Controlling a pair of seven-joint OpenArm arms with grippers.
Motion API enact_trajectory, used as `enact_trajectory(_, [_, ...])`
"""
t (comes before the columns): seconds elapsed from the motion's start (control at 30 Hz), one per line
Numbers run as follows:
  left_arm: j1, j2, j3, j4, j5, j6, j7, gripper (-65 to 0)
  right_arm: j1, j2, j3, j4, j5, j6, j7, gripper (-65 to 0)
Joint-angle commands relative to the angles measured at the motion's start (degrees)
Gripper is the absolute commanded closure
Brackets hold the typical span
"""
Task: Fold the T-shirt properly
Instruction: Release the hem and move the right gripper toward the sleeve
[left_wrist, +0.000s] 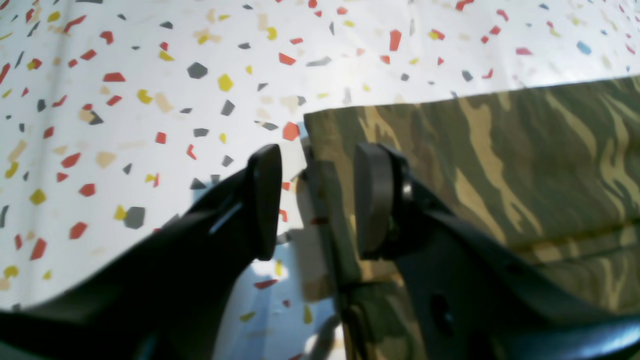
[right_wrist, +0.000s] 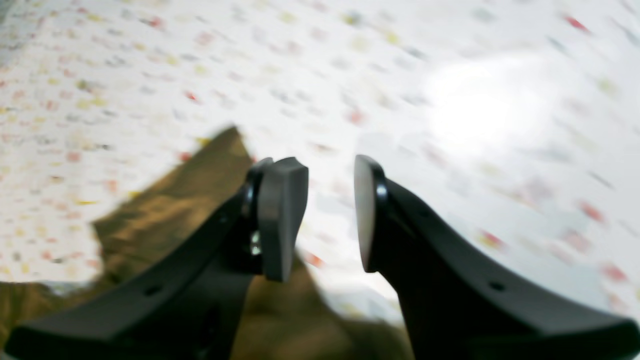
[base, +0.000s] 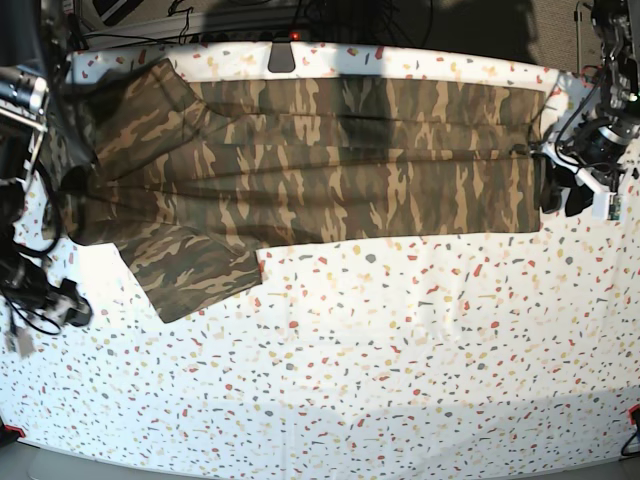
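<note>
Black fingers of the left gripper fill the foreground of the left wrist view, held apart with nothing pinched between them; one is seen over the speckled desk, the other over the T-shirt, and the straight edge of the cloth is seen running up through the gap. Whether the pads touch the fabric cannot be told. Camouflage in olive, brown and tan is spread flat to the right, its corner lying just beyond the fingertips. Over in the right wrist view, everything is blurred: the right gripper is seen with its fingers parted and empty, a brownish fold of the T-shirt is made out behind and below the left-hand finger, and pale speckled desk is seen past the other. From the base view, the T-shirt is laid lengthwise across the far half of the desk, one sleeve splayed out toward the near side at the left. The left gripper is found at the shirt's right-hand edge, and the right gripper is seen low at the left, near that sleeve but apart from it.
</note>
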Motion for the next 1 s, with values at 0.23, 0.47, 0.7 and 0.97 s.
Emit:
enact_trajectory(0.23, [-0.46,-0.92,-0.44,1.09,0.68,0.17,-1.44,-23.7,4.87,-6.8,-0.46,0.09,-8.72,0.28,3.96,-21.2])
enact_trajectory(0.47, [-0.48,-0.92,-0.44,1.09,0.61,0.17,-1.49,-23.7,10.08,-7.19,-10.21,-11.63,-20.96,-3.58,11.67,-21.2])
enact_trajectory(0.7, [-0.48,-0.92,-0.44,1.09,0.61,0.17,-1.49,-23.7,14.34,-7.23,-14.1,-21.86,-23.85,-6.14,13.86,-21.2])
enact_trajectory(0.97, [-0.48,-0.92,-0.44,1.09,0.61,0.2,-1.51,-23.7,14.8,-8.0,-14.1,-25.66,-28.11,-6.32,13.16,-21.2])
